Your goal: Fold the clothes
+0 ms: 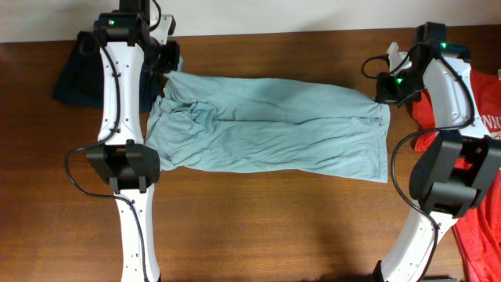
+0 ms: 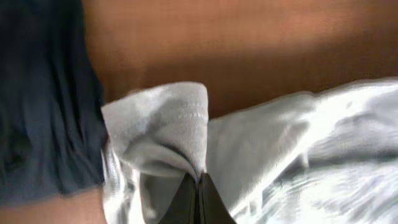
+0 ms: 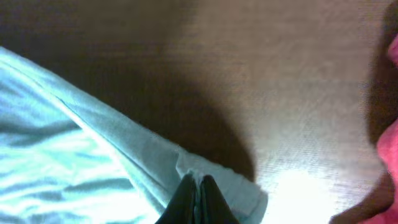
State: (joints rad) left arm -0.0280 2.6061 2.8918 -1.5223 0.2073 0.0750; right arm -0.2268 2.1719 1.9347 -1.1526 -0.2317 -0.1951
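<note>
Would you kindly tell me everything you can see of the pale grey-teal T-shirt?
The pale grey-teal T-shirt looks like plain soft cotton, unprinted. It lies on the wooden table as a long band running left to right, apparently folded lengthwise, bunched and creased at its left end, smoother at the right. The left gripper is shut on a stitched hem at its far left corner, the right gripper on its far right corner. A dark blue garment lies beside its left end.

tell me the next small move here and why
Probably lift both pinched corners together and carry them toward the near edge. The left end effector and right end effector are each shut on the far edge of the grey-teal T-shirt, which lies spread out between them.
</note>
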